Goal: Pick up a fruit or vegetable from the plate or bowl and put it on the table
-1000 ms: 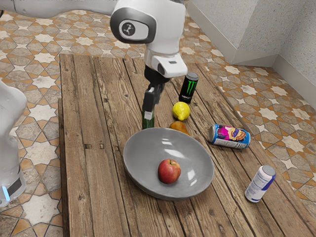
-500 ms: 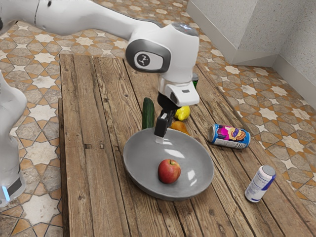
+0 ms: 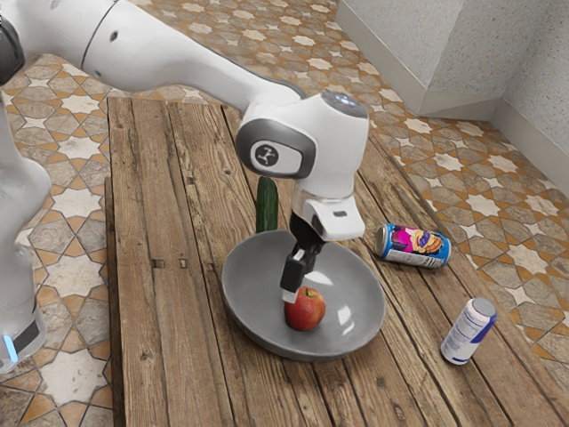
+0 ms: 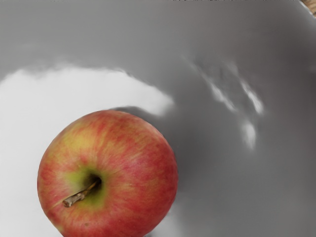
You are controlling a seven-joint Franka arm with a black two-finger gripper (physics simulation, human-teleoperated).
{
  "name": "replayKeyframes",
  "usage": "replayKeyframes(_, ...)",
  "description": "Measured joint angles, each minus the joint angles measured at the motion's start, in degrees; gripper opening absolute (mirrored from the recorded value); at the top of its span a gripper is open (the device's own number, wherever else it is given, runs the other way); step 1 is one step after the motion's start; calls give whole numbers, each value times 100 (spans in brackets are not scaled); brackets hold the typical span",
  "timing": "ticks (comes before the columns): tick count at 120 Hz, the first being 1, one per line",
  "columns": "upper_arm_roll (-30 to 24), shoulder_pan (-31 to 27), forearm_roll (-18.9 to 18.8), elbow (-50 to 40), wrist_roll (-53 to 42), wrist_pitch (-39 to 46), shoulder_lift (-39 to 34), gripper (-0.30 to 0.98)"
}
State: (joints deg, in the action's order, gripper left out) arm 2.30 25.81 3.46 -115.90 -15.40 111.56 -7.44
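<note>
OK so in the exterior view, the hand (image 3: 293,290) has just swung down from the bowl's cucumber-side rim to right at the apple (image 3: 307,313), which is still sitting in the grey bowl (image 3: 251,304). Can't tell if the hand's apart or together, tbh, and I don't see a grab yet. Cucumber (image 3: 267,205) hasn't budged on the counter (image 3: 160,320). To me that move says the apple's the pick, with the carry still to come. Over in the wrist view, the apple's close below with its stem (image 4: 81,194) showing, so I'd line up around its sides before squeezing, or it might roll.
</note>
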Motion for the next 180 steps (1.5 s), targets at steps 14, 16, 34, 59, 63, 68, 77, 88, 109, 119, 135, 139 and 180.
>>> replayKeyframes(14,16,74,22,0,-8,73,50,69)
replayKeyframes(16,26,67,23,3,-9,79,48,69)
replayKeyframes(34,246,-12,12,-39,-20,96,-84,69)
replayKeyframes(59,271,7,8,-105,-31,99,-172,69)
replayKeyframes(63,282,5,9,-81,-33,100,-158,69)
replayKeyframes(68,318,5,6,-30,-35,100,-143,69)
replayKeyframes(77,378,-17,-13,133,-39,100,-32,69)
replayKeyframes(88,398,-14,-22,233,-43,104,115,69)
replayKeyframes(109,397,7,-11,277,-51,132,313,69)
replayKeyframes(119,401,15,3,168,-54,171,341,69)
replayKeyframes(135,396,17,61,1,-59,302,382,69)
replayKeyframes(139,395,25,81,-14,-60,345,394,69)
replayKeyframes(180,394,164,212,-194,-65,916,547,69)
